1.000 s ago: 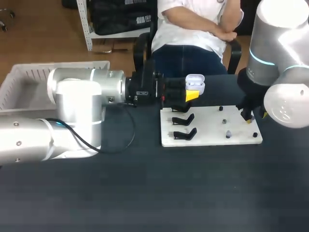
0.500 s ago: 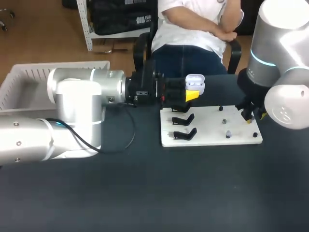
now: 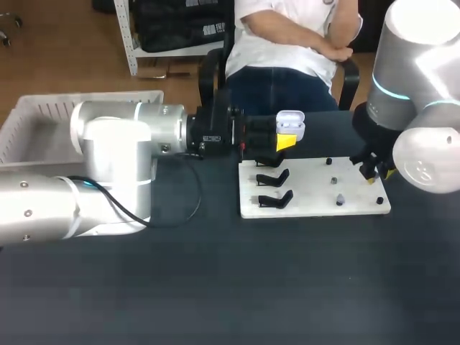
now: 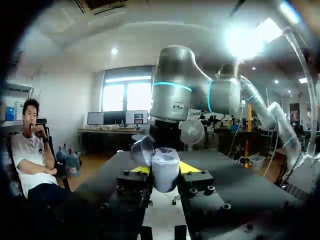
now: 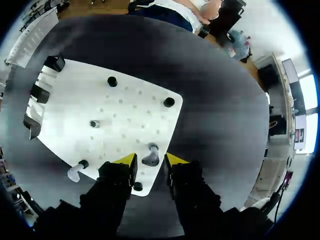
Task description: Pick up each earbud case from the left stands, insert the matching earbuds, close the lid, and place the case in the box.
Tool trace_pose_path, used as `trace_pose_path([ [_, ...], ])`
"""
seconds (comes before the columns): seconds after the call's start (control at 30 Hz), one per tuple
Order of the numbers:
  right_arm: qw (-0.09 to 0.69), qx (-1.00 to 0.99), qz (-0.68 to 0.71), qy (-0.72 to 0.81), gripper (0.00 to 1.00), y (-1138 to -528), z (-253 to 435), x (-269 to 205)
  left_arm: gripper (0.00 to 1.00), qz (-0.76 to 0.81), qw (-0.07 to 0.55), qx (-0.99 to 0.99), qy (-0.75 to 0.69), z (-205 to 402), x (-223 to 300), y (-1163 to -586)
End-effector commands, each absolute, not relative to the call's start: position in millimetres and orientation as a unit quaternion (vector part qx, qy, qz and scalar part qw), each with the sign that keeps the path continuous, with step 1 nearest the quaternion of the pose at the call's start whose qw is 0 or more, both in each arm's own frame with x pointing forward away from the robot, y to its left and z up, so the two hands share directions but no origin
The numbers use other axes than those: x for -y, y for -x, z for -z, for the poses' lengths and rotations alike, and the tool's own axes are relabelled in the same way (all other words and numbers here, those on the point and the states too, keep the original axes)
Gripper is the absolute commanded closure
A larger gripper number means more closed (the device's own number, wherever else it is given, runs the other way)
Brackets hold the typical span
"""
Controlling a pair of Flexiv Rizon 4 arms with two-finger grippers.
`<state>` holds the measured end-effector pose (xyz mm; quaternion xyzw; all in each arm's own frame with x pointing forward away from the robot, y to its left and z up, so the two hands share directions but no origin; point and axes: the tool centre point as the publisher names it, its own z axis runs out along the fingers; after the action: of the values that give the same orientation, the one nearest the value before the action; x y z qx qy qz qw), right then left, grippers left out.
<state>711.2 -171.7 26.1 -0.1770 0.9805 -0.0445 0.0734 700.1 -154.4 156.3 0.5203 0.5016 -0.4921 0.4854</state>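
One white plastic earbud case (image 3: 290, 126), lid up, is clamped in the left gripper (image 4: 165, 171) above the far left corner of the white rectangular board (image 3: 314, 188). Three black stands (image 3: 274, 177) line the board's left side. The right gripper (image 5: 150, 160), fingers spread, straddles one of two pale grey earbuds (image 5: 150, 155) on pegs near the board's right edge. The white slatted box (image 3: 86, 97) sits far left, behind the left arm.

Finding: no text, number or sign can be read. One small pale label (image 3: 211, 138) stands on the black body of the left gripper (image 3: 286, 140), behind the earbud case (image 3: 290, 123). Its print is too small to make out.
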Motion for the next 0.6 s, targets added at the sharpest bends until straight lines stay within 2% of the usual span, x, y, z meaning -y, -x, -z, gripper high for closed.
trace_pose_path([
  [0.03, 0.075, -0.981, 0.044, 0.174, 0.7, -711.6, -23.4, 171.2, 1.0, 0.491, 0.489, -0.501, -0.519, -155.6, 154.2, -698.2],
  [0.27, 0.074, -0.981, 0.043, 0.175, 0.73, -713.3, -20.8, 169.9, 1.0, 0.491, 0.489, -0.501, -0.519, -155.6, 154.2, -698.2],
  [0.4, 0.073, -0.981, 0.042, 0.175, 0.81, -713.6, -20.4, 169.7, 1.0, 0.491, 0.489, -0.501, -0.519, -155.6, 154.2, -698.2],
  [0.53, 0.072, -0.981, 0.044, 0.175, 0.75, -714.6, -20.3, 170.4, 1.0, 0.491, 0.489, -0.501, -0.519, -155.6, 154.2, -698.2],
  [0.6, 0.071, -0.981, 0.045, 0.175, 0.75, -715.3, -20.2, 170.5, 1.0, 0.491, 0.489, -0.501, -0.519, -155.6, 154.2, -698.2],
])
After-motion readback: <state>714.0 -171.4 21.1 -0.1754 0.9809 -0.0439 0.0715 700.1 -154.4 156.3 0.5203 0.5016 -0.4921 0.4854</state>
